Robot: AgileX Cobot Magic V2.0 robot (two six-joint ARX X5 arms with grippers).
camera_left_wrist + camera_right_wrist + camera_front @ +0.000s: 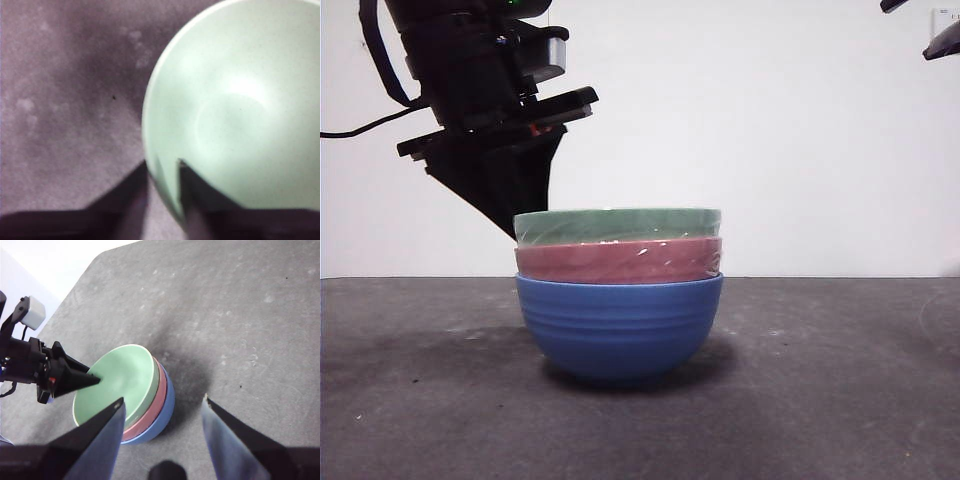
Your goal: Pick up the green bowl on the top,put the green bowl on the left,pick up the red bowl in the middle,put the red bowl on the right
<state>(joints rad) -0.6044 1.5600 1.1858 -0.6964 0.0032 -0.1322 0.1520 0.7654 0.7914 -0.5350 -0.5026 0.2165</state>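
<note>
Gripper fingers blurred in the left wrist view; green bowl (pixel 240 110) cut off at 3 edges there. Red bowl (pixel 618 262) mostly nested out of sight in the blue bowl (pixel 620 325). Left gripper (pixel 525 225) tips hidden behind the green rim.

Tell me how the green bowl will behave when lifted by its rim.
The green bowl looks rigid, so it should keep its shape. Its smooth inside may be slippery for the left gripper straddling the rim. Nested in the red bowl, it might drag that along.

Front low, level – wrists overhead; all share green bowl (pixel 617 225).
</note>
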